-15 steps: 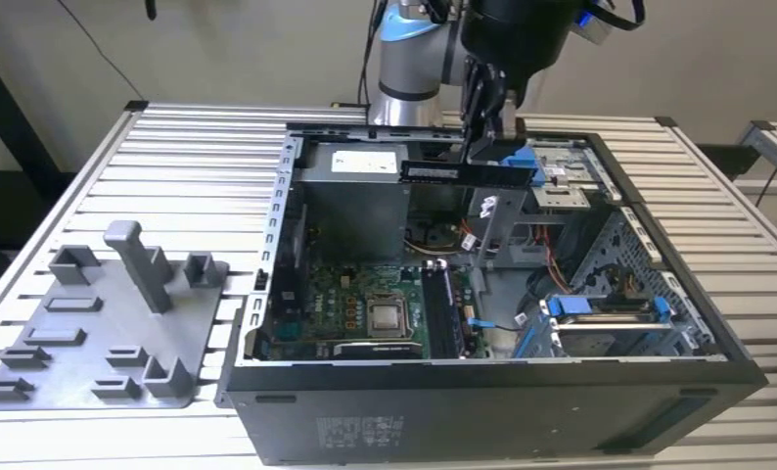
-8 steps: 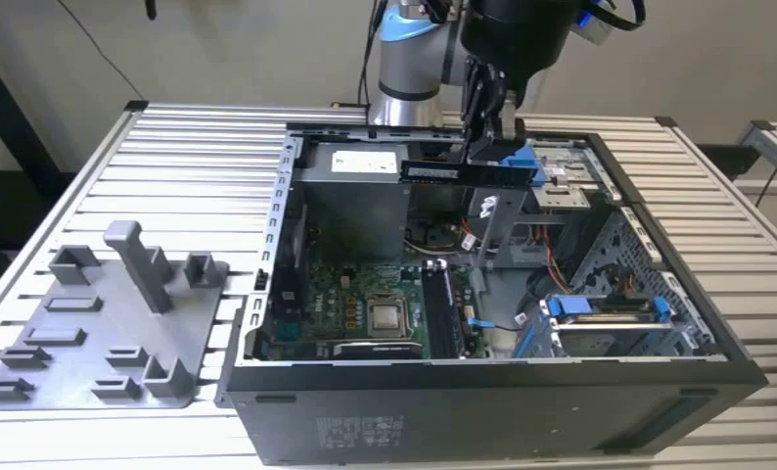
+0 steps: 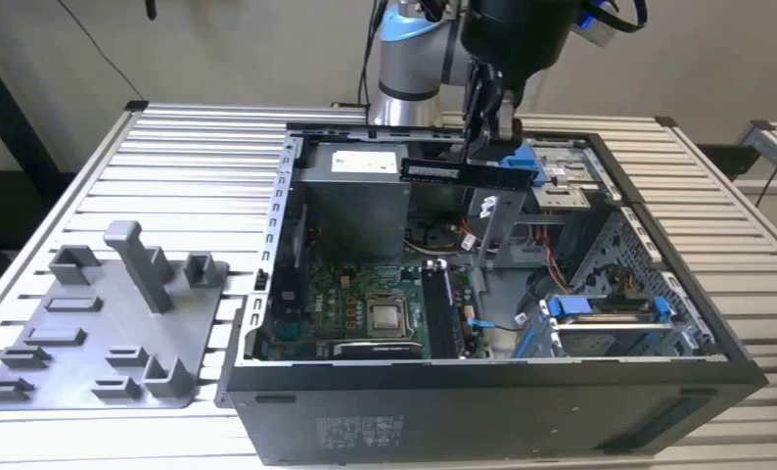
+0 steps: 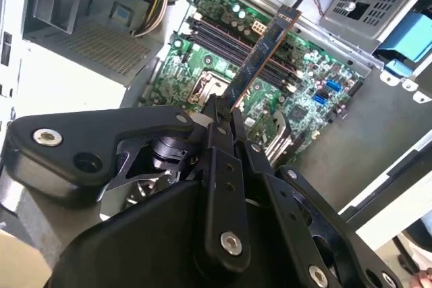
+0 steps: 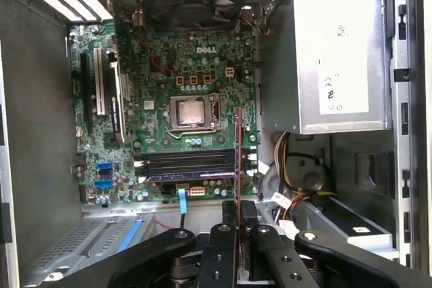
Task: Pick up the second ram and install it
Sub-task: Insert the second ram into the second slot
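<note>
The long edge of the second ram pinched near its middle in the gripper, closed narrow onto the board, the rest of the stick jutting out over the green motherboard. In the exterior view, held level in the air above the open computer case, near the silver power supply, well apart from the grey fixture tray on the worktop at the exterior view's left. In the first wrist view, seen edge-on across one end of the dark memory slots, near the square processor chip.
</note>
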Available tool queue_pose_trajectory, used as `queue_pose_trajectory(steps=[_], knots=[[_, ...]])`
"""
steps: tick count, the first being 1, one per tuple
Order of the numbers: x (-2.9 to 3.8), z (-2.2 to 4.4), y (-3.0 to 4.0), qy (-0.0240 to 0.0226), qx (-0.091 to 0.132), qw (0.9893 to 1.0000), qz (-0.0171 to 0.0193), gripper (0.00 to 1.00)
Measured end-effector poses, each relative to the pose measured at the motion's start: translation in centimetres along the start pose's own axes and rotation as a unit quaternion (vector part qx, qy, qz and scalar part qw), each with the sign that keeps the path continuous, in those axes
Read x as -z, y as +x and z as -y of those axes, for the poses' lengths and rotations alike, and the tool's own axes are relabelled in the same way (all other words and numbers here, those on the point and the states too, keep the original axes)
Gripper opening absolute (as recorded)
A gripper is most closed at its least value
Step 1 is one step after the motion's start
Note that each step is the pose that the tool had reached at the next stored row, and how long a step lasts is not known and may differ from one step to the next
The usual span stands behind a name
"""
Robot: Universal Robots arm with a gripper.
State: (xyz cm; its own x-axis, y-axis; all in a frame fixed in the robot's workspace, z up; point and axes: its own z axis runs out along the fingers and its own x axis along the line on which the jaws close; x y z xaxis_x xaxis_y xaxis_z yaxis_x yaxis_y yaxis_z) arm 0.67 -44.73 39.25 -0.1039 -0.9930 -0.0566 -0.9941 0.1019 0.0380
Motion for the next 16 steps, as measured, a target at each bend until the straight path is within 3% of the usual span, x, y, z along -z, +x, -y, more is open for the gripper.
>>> queue_pose_trajectory(steps=[5,8,9,16], knots=[[-0.02,0.0,0.0,0.0017,-0.03,0.9996,0.0011,0.14],[-0.03,0.0,0.0,0.0028,-0.05,0.9988,0.0019,0.14],[-0.04,0.0,0.0,0.0038,-0.066,0.9978,0.0025,0.14],[-0.05,0.0,0.0,0.0064,-0.112,0.9937,0.0042,0.14]])
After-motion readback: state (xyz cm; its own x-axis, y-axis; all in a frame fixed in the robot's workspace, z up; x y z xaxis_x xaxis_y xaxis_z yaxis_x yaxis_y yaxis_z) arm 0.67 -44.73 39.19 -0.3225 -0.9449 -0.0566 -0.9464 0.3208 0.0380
